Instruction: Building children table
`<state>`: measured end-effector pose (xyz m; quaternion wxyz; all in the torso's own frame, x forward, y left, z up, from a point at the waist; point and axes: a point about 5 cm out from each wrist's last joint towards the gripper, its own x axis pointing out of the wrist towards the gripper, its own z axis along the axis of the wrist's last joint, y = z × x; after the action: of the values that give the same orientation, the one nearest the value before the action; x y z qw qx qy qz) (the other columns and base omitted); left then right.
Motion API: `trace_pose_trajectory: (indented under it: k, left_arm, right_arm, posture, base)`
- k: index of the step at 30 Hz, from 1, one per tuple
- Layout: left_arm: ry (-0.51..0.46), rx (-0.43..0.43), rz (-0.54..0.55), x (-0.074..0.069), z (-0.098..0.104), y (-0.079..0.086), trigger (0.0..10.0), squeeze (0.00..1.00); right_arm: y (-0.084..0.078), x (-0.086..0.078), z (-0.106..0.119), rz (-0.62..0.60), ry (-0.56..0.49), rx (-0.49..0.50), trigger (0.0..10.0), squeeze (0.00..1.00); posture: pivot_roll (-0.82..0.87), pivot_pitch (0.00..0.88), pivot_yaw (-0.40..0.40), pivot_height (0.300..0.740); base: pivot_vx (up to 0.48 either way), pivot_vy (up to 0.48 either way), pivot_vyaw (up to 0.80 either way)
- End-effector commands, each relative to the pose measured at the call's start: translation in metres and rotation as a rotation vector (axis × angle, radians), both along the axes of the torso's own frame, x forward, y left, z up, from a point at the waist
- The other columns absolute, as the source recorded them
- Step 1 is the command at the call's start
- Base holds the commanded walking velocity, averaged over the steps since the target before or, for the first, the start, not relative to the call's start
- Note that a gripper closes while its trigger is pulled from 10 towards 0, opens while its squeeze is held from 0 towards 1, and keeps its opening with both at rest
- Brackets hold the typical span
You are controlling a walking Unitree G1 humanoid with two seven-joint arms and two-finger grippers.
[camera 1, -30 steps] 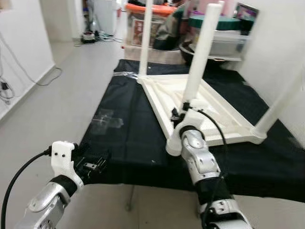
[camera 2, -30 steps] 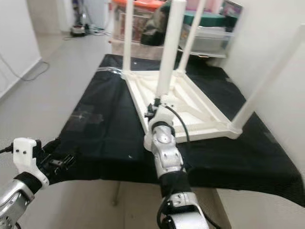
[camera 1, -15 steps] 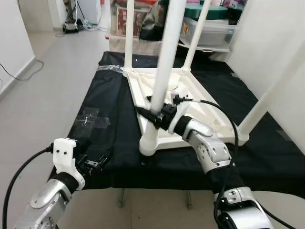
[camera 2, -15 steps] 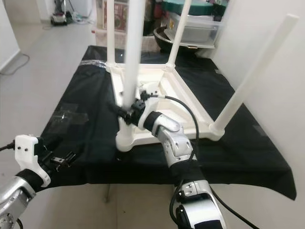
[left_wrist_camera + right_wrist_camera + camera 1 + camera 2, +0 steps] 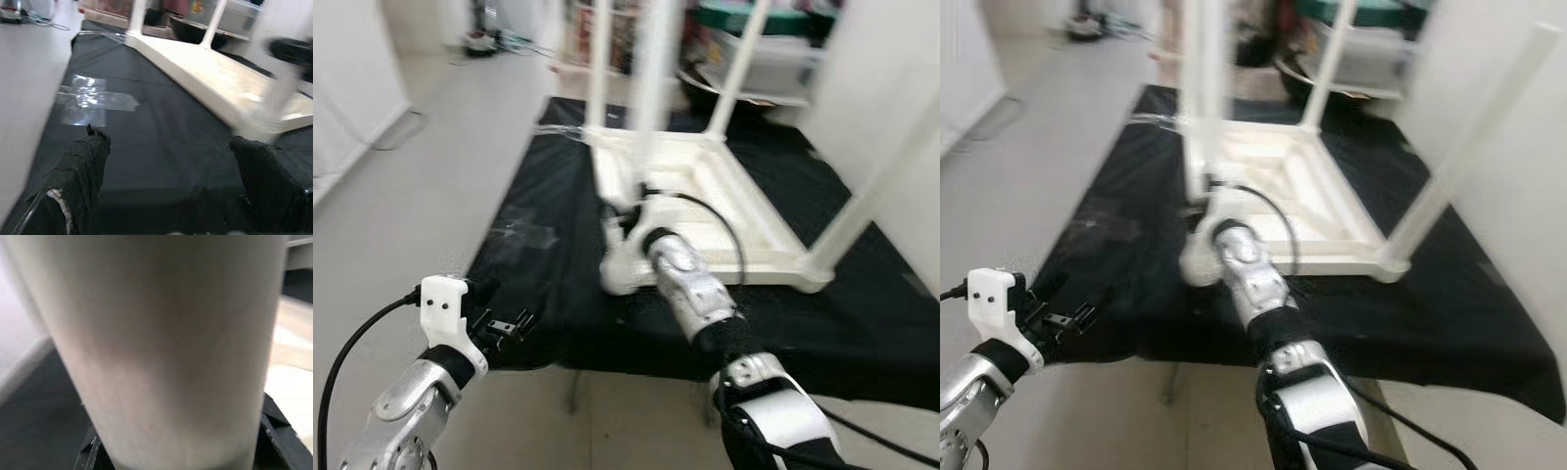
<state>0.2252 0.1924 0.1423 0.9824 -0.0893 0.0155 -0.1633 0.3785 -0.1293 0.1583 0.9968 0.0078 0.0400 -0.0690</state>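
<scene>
The white children's table (image 5: 705, 191) lies upside down on the black-covered bench (image 5: 558, 284), its ribbed underside facing up and its legs rising toward the ceiling. My right jaws (image 5: 628, 217) are pinching the near-left leg (image 5: 651, 108) low down, just above the socket where it meets the tabletop's corner; in my right wrist view that leg (image 5: 161, 347) sits close against the camera with the black fingers (image 5: 274, 431) at either side of it. The other legs stand at their corners: one at the far left (image 5: 599, 69), one at the far right (image 5: 736, 73), one at the near right (image 5: 881, 186), which looks tilted outward.

Beyond the bench's far end there is a clear storage bin (image 5: 773, 59) with a green lid; its contents are too blurred to make out.

My left jaws (image 5: 504, 323) hover spread above the bench's near-left corner, holding nothing, well apart from the table. A patch of clear tape (image 5: 95, 100) lies on the cloth ahead of them. The tabletop's near edge lies close to the bench's near edge, with a strip of bare black cloth between. Open grey floor (image 5: 421, 186) runs along the bench's left side to a white wall (image 5: 352, 88); another wall (image 5: 1508, 127) stands close on the right.
</scene>
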Motion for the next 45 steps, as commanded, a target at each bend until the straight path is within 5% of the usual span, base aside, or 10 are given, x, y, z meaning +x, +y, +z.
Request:
trace_pose_trajectory:
  k: [1,2,12,13,16,17,30,43,44,45]
  left_arm:
    - [-0.014,-0.015,-0.021,0.001,0.003,-0.005,10.0,0.0]
    - [-0.013,-0.015,-0.021,0.001,0.004,-0.005,10.0,0.0]
    - [-0.014,-0.018,-0.015,0.002,0.004,-0.004,10.0,0.0]
    - [-0.015,-0.019,-0.013,0.002,0.004,-0.004,10.0,0.0]
    - [-0.016,-0.022,-0.013,0.001,0.004,-0.004,10.0,0.0]
    - [-0.016,-0.022,-0.014,0.001,0.004,-0.004,10.0,0.0]
    - [-0.02,-0.033,-0.033,0.004,0.004,-0.006,10.0,0.0]
    - [-0.024,-0.029,-0.021,0.002,0.003,-0.007,10.0,0.0]
    - [-0.026,-0.034,-0.023,0.001,0.003,-0.008,10.0,0.0]
    - [-0.027,-0.038,-0.027,0.001,0.003,-0.008,10.0,0.0]
  right_arm:
    - [-0.009,-0.007,-0.015,-0.05,0.093,-0.129,0.0,0.0]
    - [-0.001,-0.013,-0.022,0.004,0.149,-0.114,10.0,0.0]
    - [0.033,-0.011,-0.027,0.251,0.301,-0.016,10.0,0.0]
    - [0.035,-0.009,-0.014,0.276,0.215,-0.002,10.0,1.0]
    - [0.042,-0.007,0.013,0.329,0.104,0.041,10.0,1.0]
    - [0.046,-0.006,0.02,0.381,0.081,0.058,10.0,0.0]
    - [0.083,-0.053,0.05,1.475,-0.173,-0.061,10.0,0.0]
    - [0.11,-0.036,0.027,1.382,-0.114,-0.119,10.0,0.0]
    - [0.102,-0.03,0.032,1.317,-0.146,-0.073,0.0,0.0]
    - [0.092,-0.021,0.034,1.18,-0.152,-0.056,0.0,0.0]
  posture:
    - [0.16,0.0,-0.152,0.74]
    - [0.16,0.0,-0.149,0.74]
    - [0.15,0.0,-0.147,0.74]
    - [0.14,0.0,-0.145,0.74]
    - [0.14,0.0,-0.144,0.74]
    - [0.14,0.0,-0.144,0.74]
    - [0.17,0.0,-0.161,0.74]
    - [0.19,0.0,-0.183,0.74]
    - [0.18,0.0,-0.178,0.74]
    - [0.17,0.0,-0.175,0.74]
  base:
    - [0.0,0.0,0.0]
    - [0.0,0.0,0.0]
    - [0.0,0.0,0.0]
    - [0.0,0.0,0.0]
    - [0.0,0.0,0.0]
    - [0.0,0.0,0.0]
    - [0.0,0.0,0.0]
    - [0.0,0.0,0.0]
    - [0.0,0.0,0.0]
    - [0.0,0.0,0.0]
